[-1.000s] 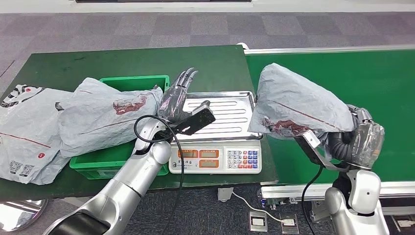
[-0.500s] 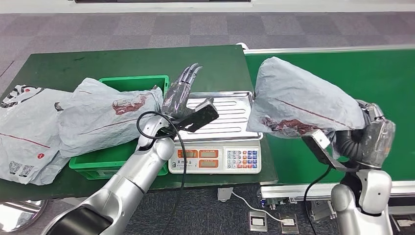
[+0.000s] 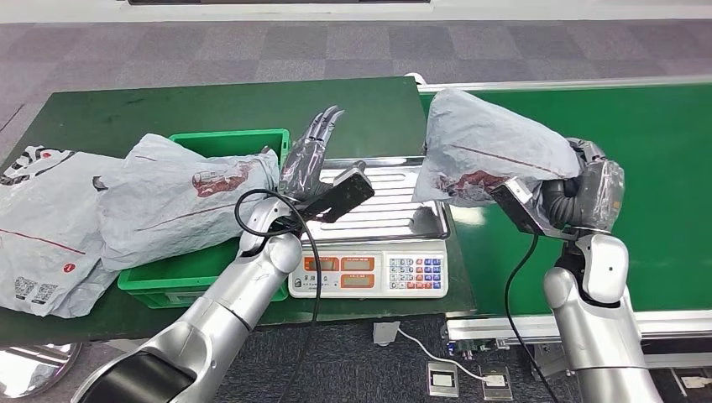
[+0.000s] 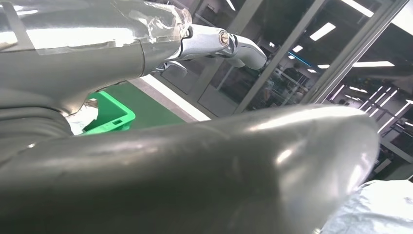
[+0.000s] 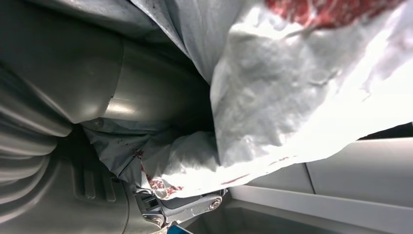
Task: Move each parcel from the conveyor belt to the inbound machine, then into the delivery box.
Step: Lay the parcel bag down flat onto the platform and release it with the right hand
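Note:
My right hand [image 3: 579, 189] grips a grey parcel [image 3: 487, 151] with a red mark and holds it in the air over the seam between the green conveyor belt [image 3: 655, 159] and the scale. In the right wrist view the parcel [image 5: 302, 83] lies crumpled against the thumb. The scale's steel tray [image 3: 395, 206] is bare. My left hand [image 3: 306, 164] stands open, fingers stretched upward, above the tray's left edge beside the green box [image 3: 168, 281]. A second grey parcel [image 3: 180, 197] lies across that box.
A third grey parcel [image 3: 38, 227] rests on the dark green table [image 3: 210, 105] at the far left. The scale's keypad [image 3: 369, 273] faces me at the table's front edge. A black cable loops off my left wrist.
My right arm has carried the parcel left, from over the belt toward the scale tray. The left hand has risen slightly and stayed open.

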You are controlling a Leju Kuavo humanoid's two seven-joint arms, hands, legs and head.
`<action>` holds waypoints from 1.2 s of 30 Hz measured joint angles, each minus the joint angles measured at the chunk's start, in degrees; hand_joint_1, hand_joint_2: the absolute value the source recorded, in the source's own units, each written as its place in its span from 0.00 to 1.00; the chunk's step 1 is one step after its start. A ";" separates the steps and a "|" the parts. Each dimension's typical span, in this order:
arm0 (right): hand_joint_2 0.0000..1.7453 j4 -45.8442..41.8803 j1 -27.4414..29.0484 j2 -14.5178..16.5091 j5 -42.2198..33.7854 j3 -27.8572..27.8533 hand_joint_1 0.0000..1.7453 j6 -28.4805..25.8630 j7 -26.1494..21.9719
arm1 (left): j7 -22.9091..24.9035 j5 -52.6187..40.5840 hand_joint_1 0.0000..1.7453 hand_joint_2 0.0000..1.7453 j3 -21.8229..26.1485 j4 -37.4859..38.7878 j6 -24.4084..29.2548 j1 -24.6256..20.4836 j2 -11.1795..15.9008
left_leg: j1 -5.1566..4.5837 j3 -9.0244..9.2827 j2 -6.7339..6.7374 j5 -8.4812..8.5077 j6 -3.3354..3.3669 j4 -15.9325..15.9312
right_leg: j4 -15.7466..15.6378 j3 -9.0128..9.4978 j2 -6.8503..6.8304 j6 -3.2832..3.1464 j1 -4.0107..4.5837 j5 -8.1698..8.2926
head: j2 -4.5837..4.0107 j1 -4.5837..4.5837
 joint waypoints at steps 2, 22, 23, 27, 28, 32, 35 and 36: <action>1.00 0.52 -0.19 -0.16 0.00 0.25 1.00 -0.02 -0.01 | 0.00 0.00 0.00 0.00 0.00 0.08 0.00 -0.01 0.00 | 0.00 0.00 0.00 -0.02 0.00 0.00 | 0.00 0.00 0.00 0.01 0.00 -0.02 | 0.00 0.00; 1.00 31.02 -16.30 12.02 -7.33 13.28 1.00 11.62 -4.91 | -1.36 3.14 0.00 0.00 0.02 0.24 4.41 -0.56 0.48 | 0.12 0.19 0.44 0.11 -0.30 -0.08 | 0.16 -0.12 0.42 -0.34 0.11 0.14 | 0.00 0.00; 1.00 32.69 -17.05 12.45 -8.12 14.22 1.00 11.59 -5.02 | -1.34 3.14 0.00 0.00 0.02 0.24 4.48 -0.56 0.57 | 0.16 0.16 0.25 0.14 -0.34 -0.09 | 0.16 -0.09 0.24 -0.37 0.14 0.11 | 0.00 0.00; 1.00 36.40 -18.92 13.33 -9.38 16.47 1.00 11.71 -5.04 | -1.23 3.18 0.00 0.00 0.02 0.24 4.80 -0.55 0.97 | 0.19 0.11 0.05 0.16 -0.37 -0.09 | 0.17 -0.04 0.08 -0.42 0.17 0.06 | 0.00 0.01; 1.00 37.02 -19.21 13.41 -9.43 16.81 1.00 11.73 -5.03 | -1.20 3.20 0.00 0.00 0.02 0.24 4.85 -0.55 1.06 | 0.18 0.10 0.07 0.15 -0.37 -0.09 | 0.16 -0.04 0.11 -0.42 0.17 0.06 | 0.00 0.02; 1.00 38.69 -19.88 13.70 -9.51 17.58 1.00 11.75 -5.01 | -1.18 3.30 0.00 0.00 0.02 0.24 4.91 -0.55 1.26 | 0.14 0.11 0.10 0.13 -0.35 -0.08 | 0.14 -0.05 0.14 -0.41 0.14 0.07 | 0.00 0.00; 1.00 39.45 -20.22 13.88 -9.51 17.76 1.00 11.74 -5.01 | -1.18 3.30 0.00 0.00 0.02 0.24 4.92 -0.55 1.38 | 0.14 0.11 0.10 0.13 -0.35 -0.08 | 0.14 -0.05 0.13 -0.41 0.14 0.07 | 0.00 0.00; 1.00 39.65 -20.34 13.94 -9.52 17.80 1.00 11.75 -5.01 | -1.18 3.30 0.00 0.00 0.02 0.24 4.92 -0.55 1.42 | 0.14 0.11 0.11 0.13 -0.35 -0.08 | 0.14 -0.05 0.14 -0.41 0.14 0.07 | 0.00 0.00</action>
